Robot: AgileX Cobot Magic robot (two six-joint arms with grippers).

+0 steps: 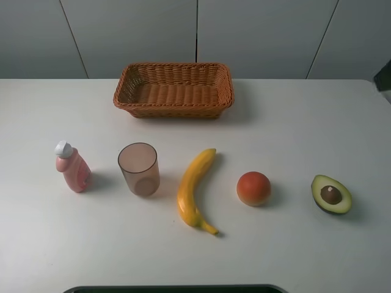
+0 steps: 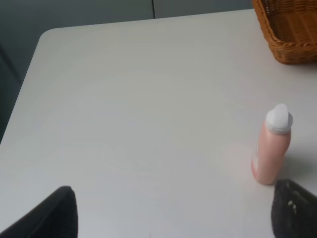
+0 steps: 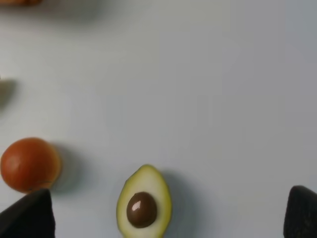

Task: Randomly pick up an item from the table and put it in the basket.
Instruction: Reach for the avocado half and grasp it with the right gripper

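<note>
Desk (image 1: pixel 275 256): a large white, smooth tabletop, carrying every entry below.

1. Rectangular brown woven wicker basket (image 1: pixel 174 110), with rounded corners and low flared sides. It is sitting at the far middle of the desk, well apart from the row of things nearer the camera.
2. Pink plastic bottle with a white cap (image 1: pixel 73 166). It is standing at the left end of the row.
3. Translucent brownish-pink cup (image 1: pixel 139 169). It is standing upright, mouth up, just right of the bottle.
4. Long yellow banana (image 1: pixel 194 190). It is lying in the middle of the row, pointing toward the basket.
5. Round orange-red fruit (image 1: pixel 253 188). It is resting right of the banana, apart from it.
6. Halved avocado with dark green skin, pale flesh and a brown pit (image 1: pixel 331 194). It is lying cut face up at the right end of the row, far from the basket.

Left jaws: they are standing spread wide above bare desk, with the bottle near one dark fingertip (image 2: pixel 294 208).

Right jaws: they are standing spread wide, with the avocado showing between the dark fingertips (image 3: pixel 27 215) and touching neither.
</note>
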